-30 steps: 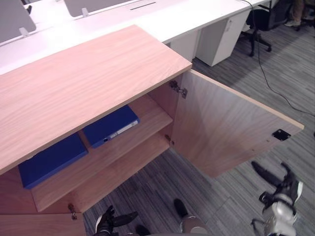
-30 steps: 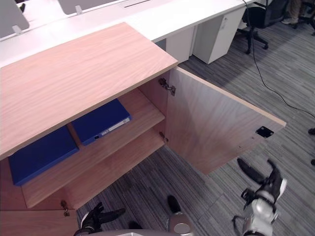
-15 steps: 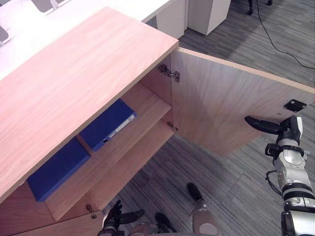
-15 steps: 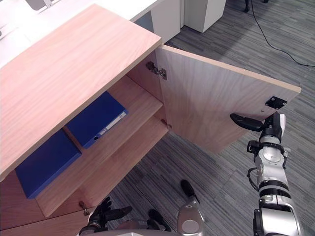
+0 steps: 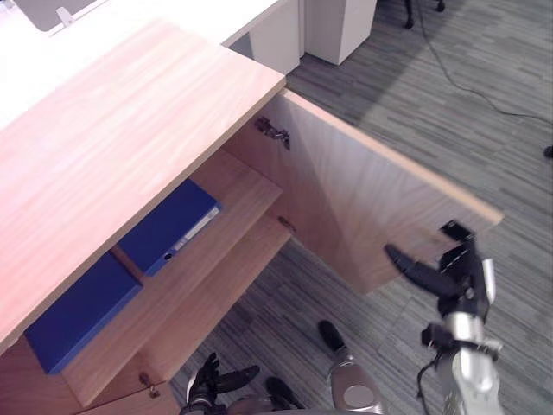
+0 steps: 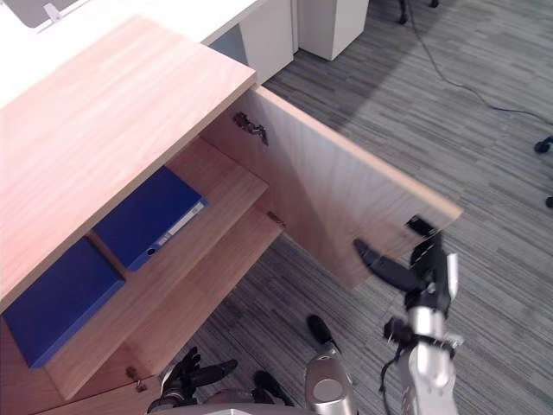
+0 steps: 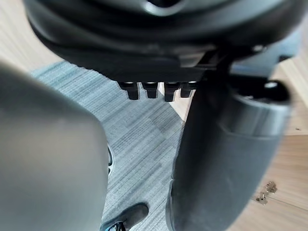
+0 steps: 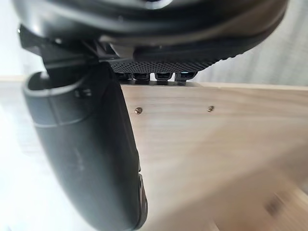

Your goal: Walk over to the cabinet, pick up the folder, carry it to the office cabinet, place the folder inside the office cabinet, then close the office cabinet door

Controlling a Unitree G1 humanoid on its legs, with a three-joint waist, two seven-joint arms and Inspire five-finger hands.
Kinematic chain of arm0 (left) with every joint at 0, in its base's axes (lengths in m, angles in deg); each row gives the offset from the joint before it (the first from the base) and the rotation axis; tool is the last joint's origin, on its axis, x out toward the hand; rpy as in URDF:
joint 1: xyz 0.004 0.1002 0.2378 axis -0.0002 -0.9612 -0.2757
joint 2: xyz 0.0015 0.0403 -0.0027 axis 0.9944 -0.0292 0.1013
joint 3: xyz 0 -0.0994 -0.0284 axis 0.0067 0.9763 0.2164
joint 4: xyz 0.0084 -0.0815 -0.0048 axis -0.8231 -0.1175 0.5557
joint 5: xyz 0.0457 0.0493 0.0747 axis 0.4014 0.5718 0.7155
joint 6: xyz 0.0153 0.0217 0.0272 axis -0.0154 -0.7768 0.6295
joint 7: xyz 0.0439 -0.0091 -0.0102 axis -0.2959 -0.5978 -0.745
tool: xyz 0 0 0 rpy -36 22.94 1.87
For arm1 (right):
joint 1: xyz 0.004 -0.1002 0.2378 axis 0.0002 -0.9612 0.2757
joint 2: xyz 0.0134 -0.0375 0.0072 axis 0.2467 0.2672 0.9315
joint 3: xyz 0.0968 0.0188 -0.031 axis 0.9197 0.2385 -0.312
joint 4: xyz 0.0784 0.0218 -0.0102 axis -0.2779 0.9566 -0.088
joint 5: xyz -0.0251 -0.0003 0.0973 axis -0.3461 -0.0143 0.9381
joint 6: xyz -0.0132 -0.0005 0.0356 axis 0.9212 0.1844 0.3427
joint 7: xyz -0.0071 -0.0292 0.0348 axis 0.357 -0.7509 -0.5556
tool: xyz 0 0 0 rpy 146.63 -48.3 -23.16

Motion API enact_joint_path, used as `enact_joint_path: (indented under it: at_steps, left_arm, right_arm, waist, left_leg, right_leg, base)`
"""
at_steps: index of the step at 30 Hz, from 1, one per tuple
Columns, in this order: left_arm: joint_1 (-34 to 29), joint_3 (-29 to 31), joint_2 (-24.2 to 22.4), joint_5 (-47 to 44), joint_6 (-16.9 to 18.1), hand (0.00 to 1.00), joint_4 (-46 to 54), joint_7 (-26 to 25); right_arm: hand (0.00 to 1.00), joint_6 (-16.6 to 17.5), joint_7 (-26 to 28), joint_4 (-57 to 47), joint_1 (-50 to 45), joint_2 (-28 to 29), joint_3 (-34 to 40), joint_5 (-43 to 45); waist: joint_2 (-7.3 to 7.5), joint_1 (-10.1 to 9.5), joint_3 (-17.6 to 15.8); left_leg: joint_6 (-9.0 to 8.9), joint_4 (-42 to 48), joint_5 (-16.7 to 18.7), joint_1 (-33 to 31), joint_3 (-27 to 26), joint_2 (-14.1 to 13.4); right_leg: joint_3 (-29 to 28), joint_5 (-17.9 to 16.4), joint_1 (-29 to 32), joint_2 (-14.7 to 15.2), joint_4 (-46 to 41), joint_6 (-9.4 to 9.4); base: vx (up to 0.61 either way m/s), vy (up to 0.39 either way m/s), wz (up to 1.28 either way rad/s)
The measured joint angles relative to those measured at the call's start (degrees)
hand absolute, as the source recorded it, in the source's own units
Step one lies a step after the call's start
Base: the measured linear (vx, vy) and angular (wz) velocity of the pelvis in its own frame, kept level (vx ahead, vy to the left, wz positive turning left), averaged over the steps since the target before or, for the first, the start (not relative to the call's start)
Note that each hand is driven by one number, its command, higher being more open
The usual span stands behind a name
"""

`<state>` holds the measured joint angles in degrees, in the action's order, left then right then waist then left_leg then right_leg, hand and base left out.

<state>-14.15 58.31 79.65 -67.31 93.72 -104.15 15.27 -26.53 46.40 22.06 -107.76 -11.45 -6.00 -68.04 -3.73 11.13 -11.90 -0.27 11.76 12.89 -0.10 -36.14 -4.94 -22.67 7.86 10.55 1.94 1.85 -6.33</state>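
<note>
Grey carpet surrounds the office cabinet, its door swung wide. The blue folder lies flat on the shelf inside, so only closing seems left. The right hand, fingers straight and empty, reaches near the door's free edge, likely to swing it; the left hand hangs relaxed, empty.

No text I can read anywhere, white spine label on the right blue folder, upper shelf of the cabinet, print too small for me to make out.
</note>
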Motion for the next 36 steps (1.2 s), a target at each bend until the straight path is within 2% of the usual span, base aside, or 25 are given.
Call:
enact_joint_path:
  at_steps: [4, 8, 11, 12, 15, 16, 17, 18, 19, 20, 25, 28, 29, 33, 36]
  left_arm:
    - [1.1, 0.0, 1.7, 0.1, -0.1, 1.00, -1.2, 0.0]
    - [3.0, -1.0, 2.8, 2.3, -0.4, 1.00, -3.3, 0.1]
    - [3.8, -2.0, 3.6, 3.5, -0.6, 1.00, -3.3, 0.3]
    - [4.1, -2.0, 3.7, 3.7, -0.6, 1.00, -3.2, 0.2]
    - [4.7, -2.0, 3.6, 3.8, -0.7, 1.00, -3.1, 0.0]
    - [5.0, -2.0, 3.6, 3.7, -0.7, 1.00, -2.9, -0.2]
    - [5.1, -1.8, 3.6, 3.7, -0.8, 1.00, -2.9, -0.3]
    - [5.4, -1.6, 3.6, 3.6, -1.1, 1.00, -2.9, -0.9]
    - [5.4, -1.5, 3.5, 3.4, -1.1, 1.00, -2.6, -1.1]
    - [5.5, -1.4, 3.5, 3.1, -1.2, 1.00, -2.0, -1.7]
    - [5.4, -0.3, 3.5, 1.7, -1.6, 1.00, 0.1, -2.8]
    - [5.3, -0.4, 3.6, -0.1, -1.9, 1.00, 0.3, -3.1]
    - [5.2, -0.4, 3.6, -0.3, -1.9, 1.00, 0.4, -3.2]
    - [4.9, -0.3, 3.4, -1.0, -2.1, 1.00, 0.7, -3.7]
    - [4.2, 0.8, 3.4, -1.4, -2.3, 1.00, 0.8, -3.8]
  right_arm:
    - [1.00, -0.3, 4.8, -1.7, -6.6, -0.2, -9.4, -1.0]
    - [1.00, -2.1, 7.8, -3.8, -9.0, -3.4, -15.1, -4.6]
    - [1.00, -3.2, 9.9, -3.8, -8.8, -5.4, -19.3, -4.8]
    - [1.00, -4.1, 10.3, -3.8, -7.8, -5.5, -21.1, -4.9]
    - [1.00, -5.8, 10.3, -0.6, 0.9, -5.7, -24.4, -8.1]
    - [1.00, -5.8, 9.5, 2.3, 6.4, -5.4, -24.3, -9.8]
    - [1.00, -5.8, 9.1, 4.3, 9.6, -5.2, -24.0, -10.8]
    - [1.00, -5.8, 7.0, 10.2, 17.2, -4.1, -22.5, -13.9]
    - [1.00, -5.9, 5.8, 12.6, 20.2, -3.4, -21.5, -15.1]
    - [1.00, -5.9, 2.6, 17.7, 26.4, -1.6, -18.9, -17.8]
    - [1.00, -6.6, -8.1, 36.7, 45.5, 1.5, -6.9, -18.6]
    - [1.00, -6.2, -12.7, 42.5, 47.3, 1.6, -1.4, -17.0]
    - [1.00, -6.2, -12.8, 43.3, 47.3, 1.5, -0.6, -16.9]
    - [1.00, -6.3, -13.3, 45.1, 46.2, 0.6, 1.9, -15.2]
    - [1.00, -6.2, -11.9, 45.0, 40.3, 0.8, 2.0, -15.2]
  waist:
    - [2.91, -0.03, 0.3]
    - [4.06, -0.13, 0.3]
    - [4.88, -1.37, 0.7]
    - [5.20, -2.39, 0.9]
    - [5.74, -4.70, 1.4]
    - [5.98, -5.88, 1.7]
    - [6.13, -6.25, 1.8]
    - [6.47, -7.66, 2.1]
    - [6.58, -8.29, 2.2]
    - [6.68, -9.40, 2.3]
    - [6.46, -12.80, 2.1]
    - [6.13, -13.17, 1.9]
    - [6.06, -13.17, 1.9]
    - [4.21, -13.61, 0.9]
    - [3.77, -14.12, 0.8]
  left_leg:
    - [-0.21, 1.6, 0.4, 0.5, -0.4, -0.9]
    - [-0.24, 2.9, 0.5, -0.7, 2.0, -0.8]
    - [0.00, 3.5, 0.1, -2.7, 6.0, -0.4]
    - [-0.04, 3.5, -0.1, -3.3, 7.8, -0.1]
    - [0.35, 2.7, -1.9, -5.5, 13.0, 1.2]
    - [0.70, 1.6, -3.3, -6.1, 14.9, 1.8]
    - [0.90, 0.8, -4.1, -6.0, 15.9, 2.1]
    - [1.08, -1.2, -5.8, -6.0, 18.5, 3.0]
    - [1.08, -2.0, -6.5, -5.9, 19.4, 3.3]
    - [1.32, -3.5, -8.0, -6.0, 21.4, 3.8]
    - [1.41, -8.1, -12.7, -6.6, 27.2, 4.9]
    - [1.17, -10.6, -15.2, -6.9, 31.8, 5.4]
    - [0.75, -11.2, -15.5, -6.8, 32.5, 5.5]
    - [0.63, -17.0, -19.1, -5.5, 36.5, 5.8]
    - [0.45, -17.1, -19.2, -4.7, 38.7, 5.9]
  right_leg:
    - [-0.5, 0.4, -0.7, -0.6, -0.5, 0.22]
    - [1.5, 0.4, -0.9, 0.0, -1.2, 0.24]
    - [4.8, -0.1, -1.0, 0.9, -1.6, 0.78]
    - [6.3, -0.5, -1.0, 1.3, -1.7, 1.05]
    - [11.2, -1.3, -1.0, 2.8, -1.9, 1.12]
    - [13.2, -1.4, -1.1, 3.2, -1.9, 1.24]
    - [14.2, -1.5, -1.3, 3.3, -2.0, 1.33]
    - [16.9, -1.5, -1.9, 4.1, -2.0, 1.07]
    - [17.9, -1.5, -2.0, 4.2, -2.0, 1.05]
    - [19.8, -1.7, -2.4, 4.7, -1.9, 1.10]
    - [25.7, -2.0, -2.6, 5.3, -1.9, 1.39]
    - [30.0, -2.7, -3.5, 5.7, -2.0, 1.57]
    - [30.7, -2.9, -3.6, 5.8, -2.2, 1.54]
    - [34.5, -4.8, -4.0, 6.0, -2.8, 1.38]
    - [36.9, -5.9, -6.3, 6.0, -2.6, 1.11]
  base:
    - [-0.04, -0.016, -0.09]
    - [-0.05, -0.013, 0.31]
    - [-0.06, -0.022, 0.57]
    - [-0.05, -0.029, 0.78]
    - [-0.02, -0.023, 0.88]
    - [0.01, -0.028, 0.81]
    - [0.01, -0.032, 1.02]
    - [0.01, -0.033, 0.85]
    - [0.01, -0.036, 1.01]
    - [0.01, -0.041, 0.71]
    - [-0.01, -0.034, 0.67]
    - [-0.03, -0.015, 0.72]
    - [-0.07, -0.001, 0.77]
    - [-0.07, -0.001, 0.52]
    - [0.02, -0.013, 0.43]
